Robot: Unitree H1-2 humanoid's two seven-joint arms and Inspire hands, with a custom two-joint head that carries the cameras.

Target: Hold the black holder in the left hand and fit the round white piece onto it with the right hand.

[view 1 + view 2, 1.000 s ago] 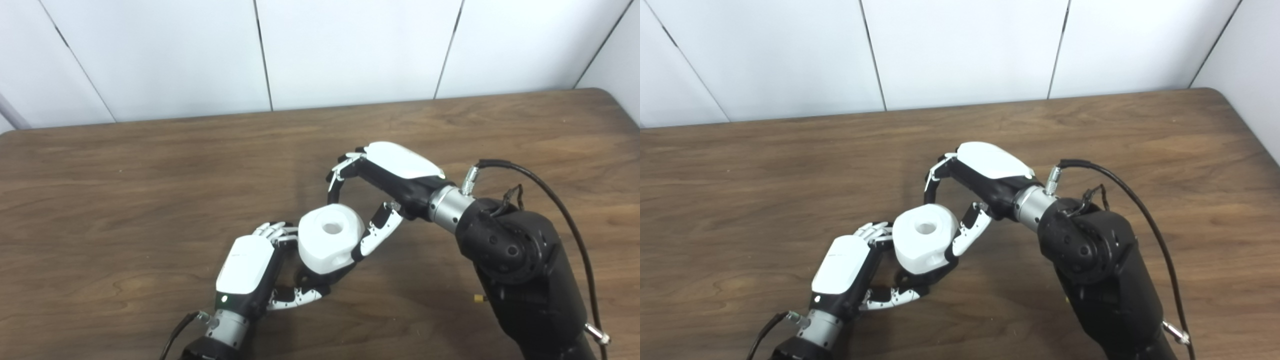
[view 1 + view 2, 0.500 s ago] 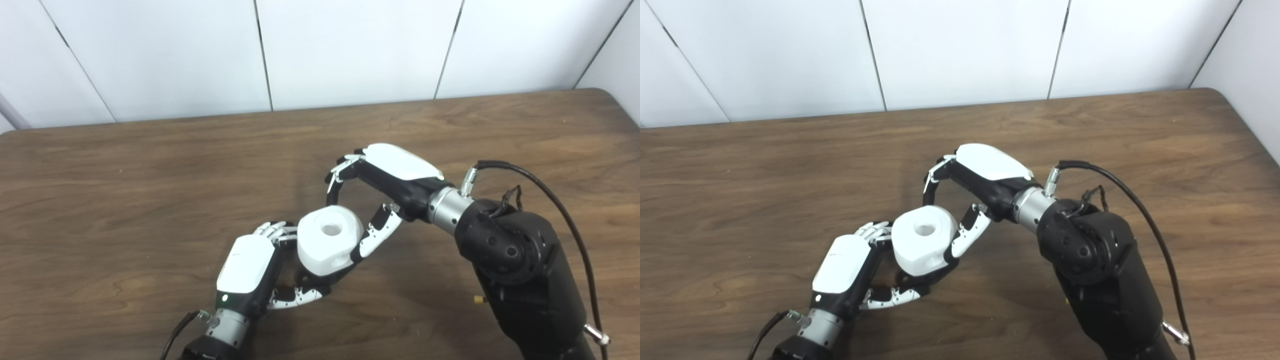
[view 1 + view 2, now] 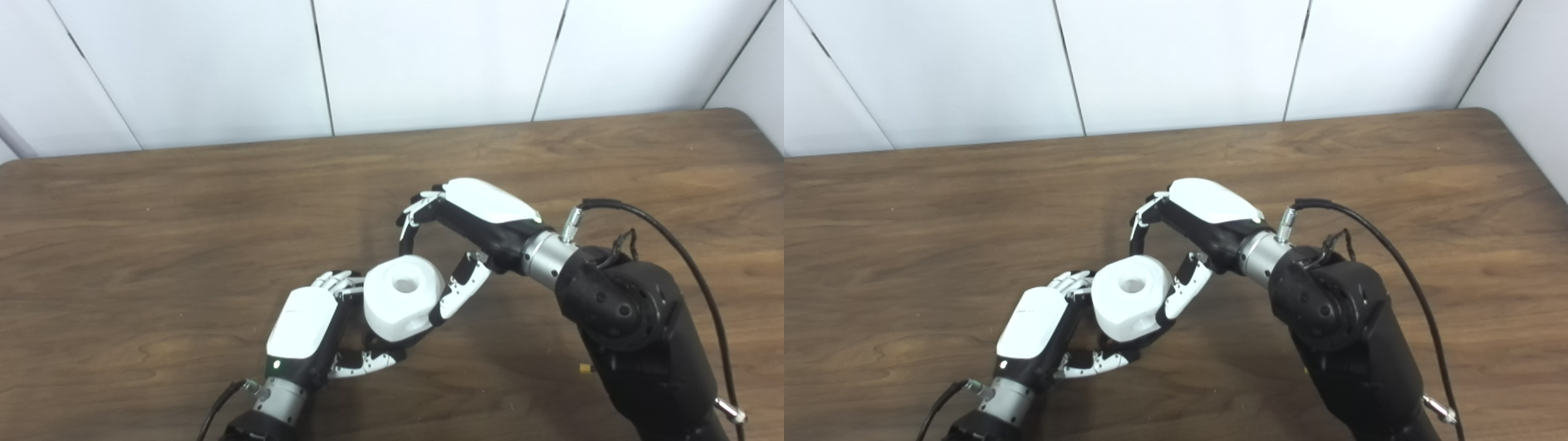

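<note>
Little has been altered over the last second: the white piece (image 3: pixel 403 296) has been eased slightly down and toward the left hand (image 3: pixel 304 327), and the right hand (image 3: pixel 456 245) has been lowered with it by a small amount. From this it is judged that the fitting step is under way and near its end, with the piece being pressed home rather than carried across.

The piece is held above the table (image 3: pixel 122 245), just in front of the robot and between the two hands. It is clamped by the right hand, with a thumb laid against its right flank and fingers (image 3: pixel 409 226) curled over its far edge. The left hand is closed around something dark beneath the piece; this is taken to be the holder (image 3: pixel 392 340), though only a sliver of it is seen and its shape cannot be made out.

The piece's central hole (image 3: pixel 404 284) is turned upward and a little toward the camera, so its axis is judged to stand near upright, tilted slightly. The body is short and broad, with no marked long axis. Whether it is fully seated cannot be told.
</note>
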